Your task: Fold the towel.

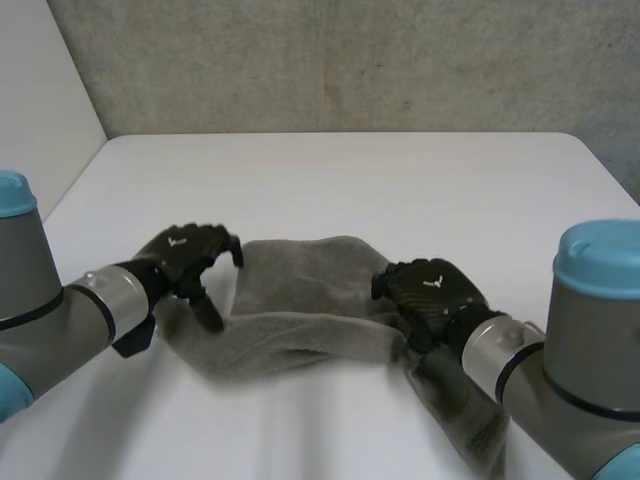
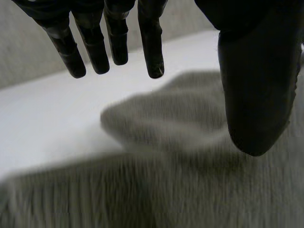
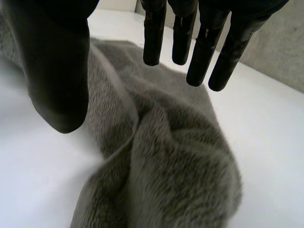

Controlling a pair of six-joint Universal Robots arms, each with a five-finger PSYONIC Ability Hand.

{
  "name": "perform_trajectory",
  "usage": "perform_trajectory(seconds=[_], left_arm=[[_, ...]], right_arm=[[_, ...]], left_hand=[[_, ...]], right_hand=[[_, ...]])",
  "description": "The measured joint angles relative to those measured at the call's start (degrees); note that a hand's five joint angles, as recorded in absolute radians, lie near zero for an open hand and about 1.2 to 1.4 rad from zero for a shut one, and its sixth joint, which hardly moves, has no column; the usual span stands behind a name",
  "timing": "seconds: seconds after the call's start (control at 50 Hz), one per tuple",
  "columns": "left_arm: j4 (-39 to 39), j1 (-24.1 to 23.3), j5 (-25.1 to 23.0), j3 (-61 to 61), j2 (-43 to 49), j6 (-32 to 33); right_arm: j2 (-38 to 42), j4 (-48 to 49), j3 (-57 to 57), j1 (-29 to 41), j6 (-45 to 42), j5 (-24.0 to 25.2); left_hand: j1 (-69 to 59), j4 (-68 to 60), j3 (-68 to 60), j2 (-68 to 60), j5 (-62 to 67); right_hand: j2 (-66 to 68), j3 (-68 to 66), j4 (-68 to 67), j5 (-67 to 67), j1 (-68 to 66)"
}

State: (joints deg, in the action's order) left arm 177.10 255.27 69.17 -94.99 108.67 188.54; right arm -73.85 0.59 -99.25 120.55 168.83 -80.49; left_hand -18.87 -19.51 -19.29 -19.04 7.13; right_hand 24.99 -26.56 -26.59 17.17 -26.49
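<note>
Hovering released, the left robot hand (image 1: 190, 255) and right robot hand (image 1: 432, 290) hold nothing; the rumpled towel (image 1: 300, 300) lies on the bench (image 1: 350, 180) beneath both. Seemingly the grasping step: next, pinch its ends.

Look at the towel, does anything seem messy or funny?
Yes. The grey towel is not flat: it lies bunched and twisted in a rumpled band on the white table, between the open left hand and open right hand, one end trailing beside the right arm.
</note>
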Motion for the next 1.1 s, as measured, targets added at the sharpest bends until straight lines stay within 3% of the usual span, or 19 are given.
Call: perform_trajectory(seconds=[0.14, 0.3, 0.4, 0.42, 0.54, 0.72, 0.86, 0.92, 1.0, 1.06, 1.1], left_arm=[[-6.0, 1.6, -0.8, -0.2, 3.7, 8.0], [-7.5, 2.3, -0.7, -1.7, 3.6, 9.9], [-7.3, 2.3, -0.4, -1.6, 3.2, 9.7], [-7.3, 2.3, -0.3, -1.5, 3.2, 9.6], [-7.1, 2.2, -0.2, -0.9, 2.4, 9.2], [-6.8, 1.8, -0.4, -0.4, -1.4, 7.8], [-6.5, 1.7, -0.5, 1.8, -5.5, 3.4], [-6.5, 2.0, -0.6, 2.9, -6.9, 1.4], [-6.5, 2.4, -0.7, 3.3, -8.0, -0.2], [-6.5, 2.8, -0.7, 2.6, -8.4, -0.6], [-6.4, 3.0, -0.7, 2.0, -8.5, -0.7]], right_arm=[[5.0, 5.0, -1.0, 0.5, -0.7, -4.0], [8.6, 6.3, -0.7, 0.7, -1.3, -6.5], [8.7, 6.3, -0.9, 0.6, -1.3, -6.3], [8.6, 6.2, -0.9, 0.5, -1.3, -6.2], [7.9, 5.7, -1.0, 0.2, -1.2, -5.8], [5.6, 3.2, -1.2, 0.0, -1.5, -5.3], [0.7, -1.8, -1.0, -0.1, -7.4, -3.7], [-0.4, -3.4, -1.3, -0.3, -12.1, -3.1], [0.6, -4.3, -1.4, -1.2, -19.6, -2.6], [3.2, -4.3, -0.2, -2.4, -25.6, -2.5], [5.3, -4.3, 1.8, -3.3, -29.4, -2.5]], left_hand=[[0.0, 0.0, 0.0, 0.0, 0.0], [-0.6, -0.1, -0.2, -0.3, 1.8], [-17.7, -17.2, -17.2, -17.6, 18.9], [-26.4, -26.2, -26.2, -26.7, 28.5], [-51.4, -53.8, -52.8, -53.8, 54.3], [-51.8, -58.1, -55.3, -55.8, 55.1], [-51.8, -58.1, -55.5, -55.8, 55.1], [-51.8, -58.1, -55.5, -55.8, 55.1], [-51.8, -58.1, -55.5, -55.8, 55.1], [-51.8, -58.1, -55.5, -55.8, 55.1], [-51.8, -58.1, -55.5, -55.8, 55.1]], right_hand=[[0.0, 0.1, 0.1, -0.3, 0.1], [0.0, -0.4, -0.1, 0.0, -0.3], [4.2, -3.7, -3.4, 3.1, -3.4], [5.1, -4.1, -3.7, 3.5, -3.6], [5.1, -2.9, -3.3, 2.3, -3.1], [-0.4, 2.9, 3.2, -5.4, 2.0], [-0.4, 2.9, 3.3, -4.9, 2.0], [6.0, -4.7, -4.6, 4.5, -4.8], [38.9, -35.1, -35.1, 35.3, -36.8], [49.4, -48.0, -48.3, 48.0, -48.2], [49.4, -48.8, -49.7, 48.3, -48.2]])
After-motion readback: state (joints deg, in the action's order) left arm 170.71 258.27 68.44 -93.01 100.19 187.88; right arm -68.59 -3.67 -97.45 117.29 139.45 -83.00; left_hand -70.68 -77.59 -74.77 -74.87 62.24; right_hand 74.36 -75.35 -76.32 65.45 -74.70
